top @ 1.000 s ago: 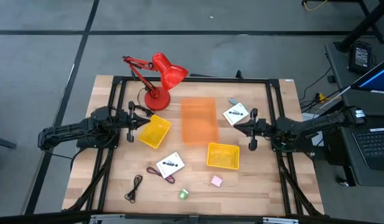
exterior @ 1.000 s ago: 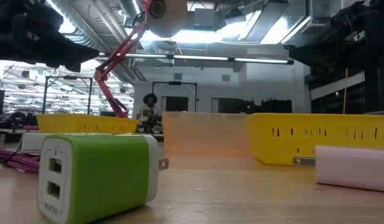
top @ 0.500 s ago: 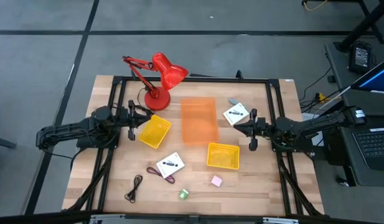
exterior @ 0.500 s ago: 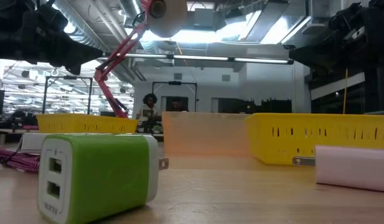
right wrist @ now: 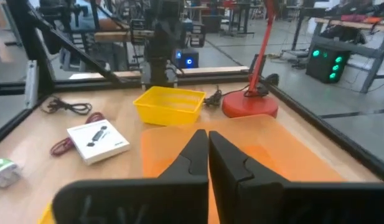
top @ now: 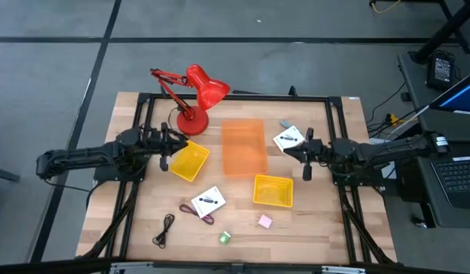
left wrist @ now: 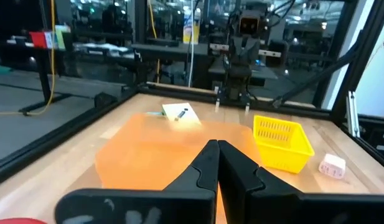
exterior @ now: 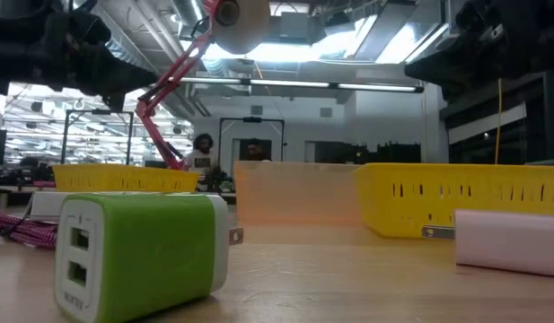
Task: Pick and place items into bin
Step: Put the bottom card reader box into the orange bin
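Your left claw (top: pixel 176 147): fingers pressed together, empty, above the yellow bin (top: pixel 189 160) beside the red lamp (top: pixel 195 93). Your right claw (top: pixel 290 151): fingers together, empty, just beside the far white card (top: pixel 288 139). Orange tray (top: pixel 243 146) lies mid-tabletop (top: pixel 311 228); second yellow bin (top: pixel 273 190) nearer the front. Near white card (top: pixel 209 201) touches the maroon cord (top: pixel 198 213); black cord (top: pixel 164 229), green block (top: pixel 225 237) and pink block (top: pixel 265 221) lie loose along the front, outside the bins.

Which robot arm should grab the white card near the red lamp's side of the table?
Probably the right. The right gripper sits just beside that white card, fingers shut, holding nothing. The left gripper waits across the orange bin, by a yellow bin.
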